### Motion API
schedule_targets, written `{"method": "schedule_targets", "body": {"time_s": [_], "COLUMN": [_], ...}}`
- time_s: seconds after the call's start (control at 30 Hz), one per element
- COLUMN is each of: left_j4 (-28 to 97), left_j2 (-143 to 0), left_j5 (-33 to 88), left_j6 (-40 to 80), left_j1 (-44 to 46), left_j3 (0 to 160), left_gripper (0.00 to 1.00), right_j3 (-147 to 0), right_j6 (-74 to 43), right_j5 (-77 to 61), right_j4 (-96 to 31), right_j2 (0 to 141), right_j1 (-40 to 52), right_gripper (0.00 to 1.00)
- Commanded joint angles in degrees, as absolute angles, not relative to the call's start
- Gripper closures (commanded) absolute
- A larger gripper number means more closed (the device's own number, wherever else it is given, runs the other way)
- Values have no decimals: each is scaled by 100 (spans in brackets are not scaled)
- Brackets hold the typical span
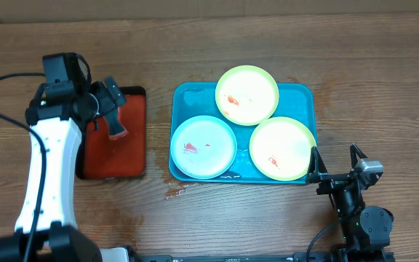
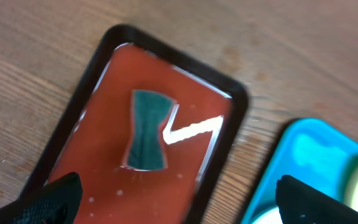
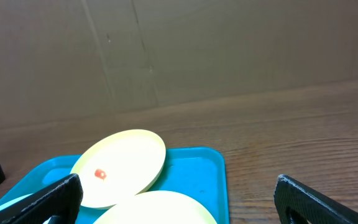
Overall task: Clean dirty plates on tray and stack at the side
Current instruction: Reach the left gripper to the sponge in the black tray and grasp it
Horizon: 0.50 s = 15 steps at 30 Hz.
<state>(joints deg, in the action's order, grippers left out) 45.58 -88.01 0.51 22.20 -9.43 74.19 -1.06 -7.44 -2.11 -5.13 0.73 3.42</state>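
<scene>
Looks like the tool-pickup step: red smears on all three dirty plates, so none judged clean yet, nothing stacked at the side.

Hovering over the red tray at 9 o'clock with the left gripper, fingers spread wide, nothing pinched. Teal sponge lying flat in the wet tray just beyond the fingertips.

Parked off the 4 o'clock corner of the turquoise tray with the right gripper, spread too, empty.

On that tray: yellow-green plate at 12, light blue plate at 8, second yellow-green plate at 4.

Next, by my read: drop down, centre on the sponge's narrow waist, close across it, carry toward 3 o'clock. Probably worth pinning a plate rim with the right gripper while wiping.
</scene>
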Motion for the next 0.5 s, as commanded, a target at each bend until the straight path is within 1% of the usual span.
{"method": "schedule_targets", "body": {"time_s": [0.0,0.13,0.23,0.37,0.47], "left_j4": [4515,4379,4169,3881,3691], "left_j2": [-9218,-9776,-10175,-10626,-10932], "left_j5": [-325,-373,-464,-569,-185], "left_j6": [2335,2314,2316,2314,2062], "left_j1": [-956,-956,-989,-1039,-1048], "left_j3": [7518,7518,7518,7518,7518], "left_gripper": [0,0,15,15,15], "right_j3": [-47,-47,-47,-47,-47], "right_j6": [-725,-725,-725,-725,-725], "right_j5": [-152,-152,-152,-152,-152], "right_j4": [-473,-475,-473,-475,-475], "right_j2": [16,16,16,16,16], "right_j1": [364,364,364,364,364], "right_gripper": [0,0,0,0,0]}}
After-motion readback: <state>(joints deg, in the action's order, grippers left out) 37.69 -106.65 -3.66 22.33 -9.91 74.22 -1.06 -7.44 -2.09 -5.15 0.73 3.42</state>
